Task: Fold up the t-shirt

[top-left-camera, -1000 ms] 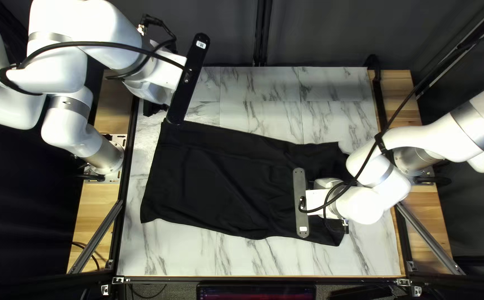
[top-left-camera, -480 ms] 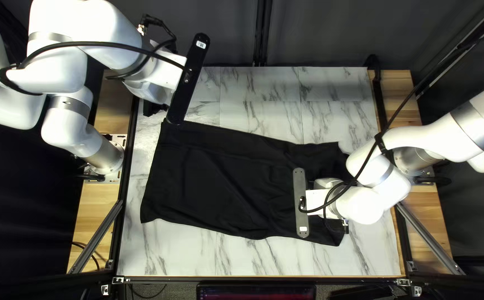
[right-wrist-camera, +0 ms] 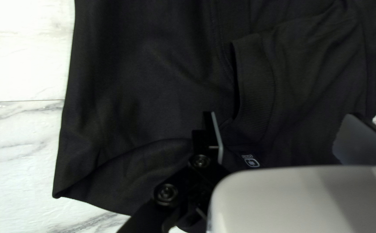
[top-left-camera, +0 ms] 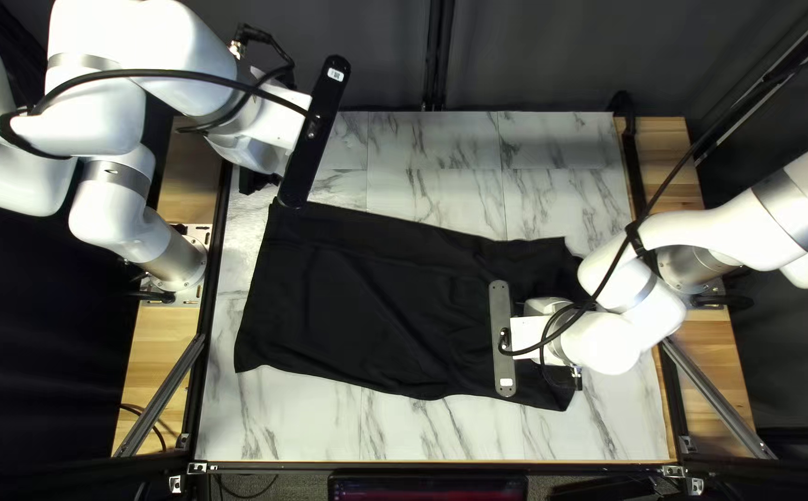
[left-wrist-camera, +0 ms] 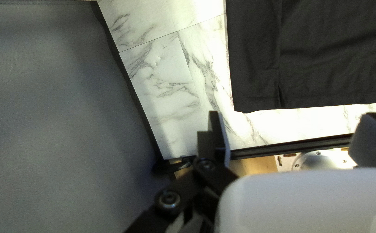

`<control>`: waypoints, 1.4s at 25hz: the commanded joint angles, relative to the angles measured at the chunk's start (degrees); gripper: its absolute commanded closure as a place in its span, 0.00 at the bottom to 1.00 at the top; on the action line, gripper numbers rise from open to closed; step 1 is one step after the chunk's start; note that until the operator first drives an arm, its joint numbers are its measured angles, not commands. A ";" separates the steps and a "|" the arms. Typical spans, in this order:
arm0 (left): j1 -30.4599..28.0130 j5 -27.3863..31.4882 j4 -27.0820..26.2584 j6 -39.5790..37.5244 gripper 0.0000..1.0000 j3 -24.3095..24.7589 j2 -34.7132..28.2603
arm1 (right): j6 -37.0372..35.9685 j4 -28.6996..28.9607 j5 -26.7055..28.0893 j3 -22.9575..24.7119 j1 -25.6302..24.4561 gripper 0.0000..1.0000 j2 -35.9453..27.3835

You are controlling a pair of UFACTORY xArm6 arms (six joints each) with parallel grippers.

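Overall, seen in the top left view, a black T-shirt [top-left-camera: 376, 306] lies lengthwise at a slant across the marble-patterned tabletop [top-left-camera: 436, 199], its surface lightly creased. Our left gripper [top-left-camera: 257, 180] is near the shirt's far corner at the left of the view, partly hidden under our left arm [top-left-camera: 172, 56]. Our right gripper [top-left-camera: 563, 376], mostly covered by our right arm [top-left-camera: 738, 232], is above the shirt's other end. A dark curtain [top-left-camera: 376, 56] hangs behind the table.

In the left wrist view, our left gripper [left-wrist-camera: 292, 113] has its fingers [left-wrist-camera: 217, 129] spread wide. The shirt lies ahead of them, its straight edge and one corner just beyond the fingertips. A black rail [left-wrist-camera: 291, 146] crosses between the fingers.

In the right wrist view, our right gripper [right-wrist-camera: 280, 114] also has its fingers parted, over the shirt. A ribbed collar [right-wrist-camera: 259, 86] curves ahead of the gap, with a small pale mark [right-wrist-camera: 252, 162] between the fingers. We cannot tell whether they touch the fabric.
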 commanded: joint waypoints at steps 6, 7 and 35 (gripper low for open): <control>0.00 0.00 0.00 0.00 0.00 0.00 0.00 | 0.00 0.00 0.00 0.00 0.00 0.00 0.00; 0.00 0.00 0.00 0.00 0.00 0.00 0.00 | 0.00 0.00 0.00 0.00 0.00 0.00 0.00; 0.00 0.00 0.00 0.00 0.00 0.00 0.00 | 4.64 -3.36 6.93 -9.91 -0.28 0.00 12.98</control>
